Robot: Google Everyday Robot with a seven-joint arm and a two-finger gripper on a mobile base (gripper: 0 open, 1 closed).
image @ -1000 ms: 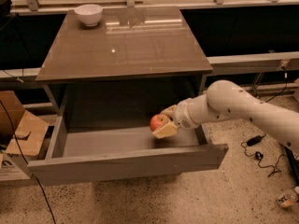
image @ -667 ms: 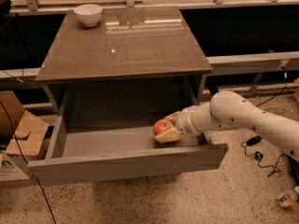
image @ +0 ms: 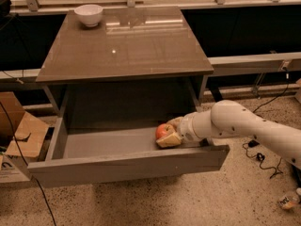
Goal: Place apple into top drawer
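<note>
**Apple (image: 163, 130) down in the top drawer (image: 127, 166), gripper (image: 167, 133) opening around it**

Top drawer pulled well out toward 6 o'clock from under the brown-topped cabinet (image: 122, 51). Plain grey front panel nearest the camera, low side walls at 9 and 3 o'clock.

Apple inside the drawer, over at the 3 o'clock end, just behind the front panel. Red with a yellowish patch. Sitting low against the drawer floor, though hard to tell whether actually touching it or just shy of it.

Gripper in there too, reaching in from 3 o'clock over the drawer's side wall, on the end of the white arm (image: 240, 126). Partly open around the apple: one tan finger (image: 170, 140) tucked under it on the 6 o'clock side, the other curling around it at about 1 o'clock. So, letting go of the apple, not clamped on it.

Up on the cabinet top, a white bowl (image: 88, 14) way back at the 11 o'clock corner, well apart from everything else. Cardboard box (image: 21, 138) at 9 o'clock, just beside the drawer's side wall. Dark cables (image: 257, 153) on the speckled floor (image: 141, 206) at 3 o'clock, below the arm.
</note>
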